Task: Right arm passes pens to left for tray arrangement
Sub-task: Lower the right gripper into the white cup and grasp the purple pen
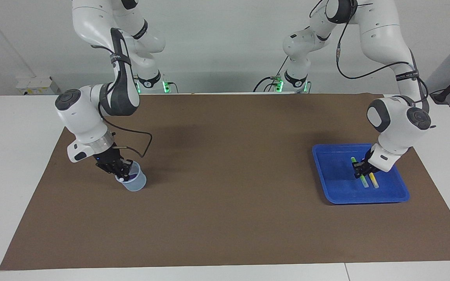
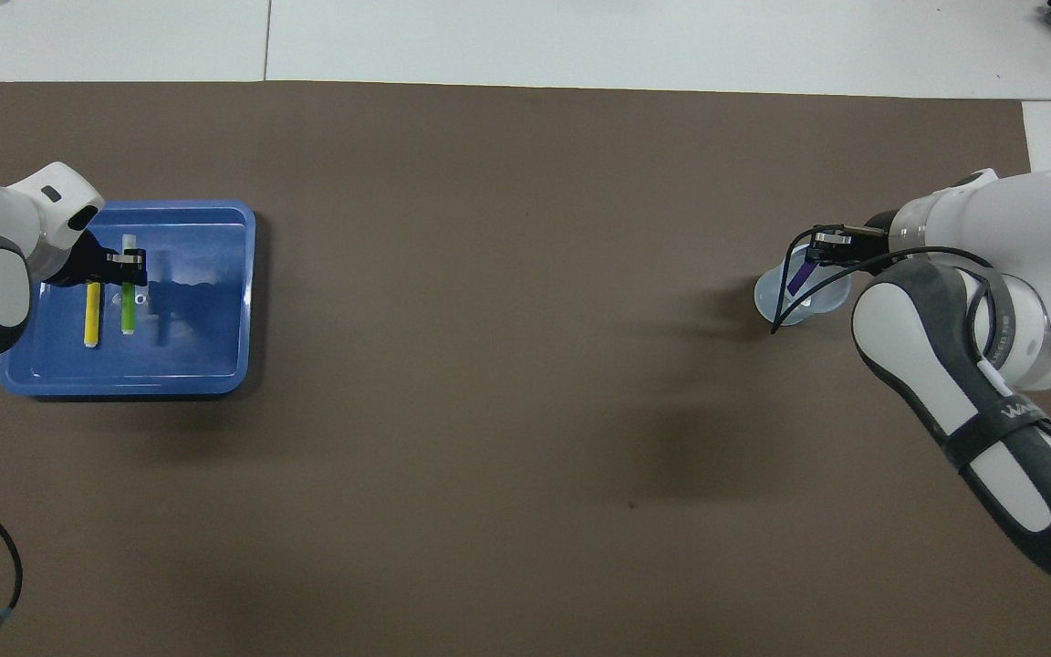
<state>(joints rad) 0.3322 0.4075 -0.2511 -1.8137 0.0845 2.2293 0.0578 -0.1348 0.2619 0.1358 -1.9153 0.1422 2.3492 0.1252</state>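
Looking across the table toward the robots, you see a brown mat [image 1: 225, 183] with one arm working at each end. At the right arm's end, a clear cup [image 1: 134, 182] stands on the mat with the purple pen [image 2: 799, 276] leaning inside it. Your right gripper [image 1: 120, 171] dips into the cup's mouth, its fingers closed on the purple pen; the pen's pale cap end shows just under the fingertips at the rim.

At the left arm's end, the blue tray [image 1: 332, 191] sits flat on the mat. The yellow pen [image 2: 91, 315] and the green pen [image 2: 128, 306] lie inside it, side by side and roughly parallel, close together but not clearly touching. Your left gripper [image 1: 358, 171] is down in the tray, its fingers closed around the green pen near the middle of its length. The yellow pen lies free, just beside the gripper, on the side toward the table's end.

Both arms are bent low over their own ends of the table, well apart from each other
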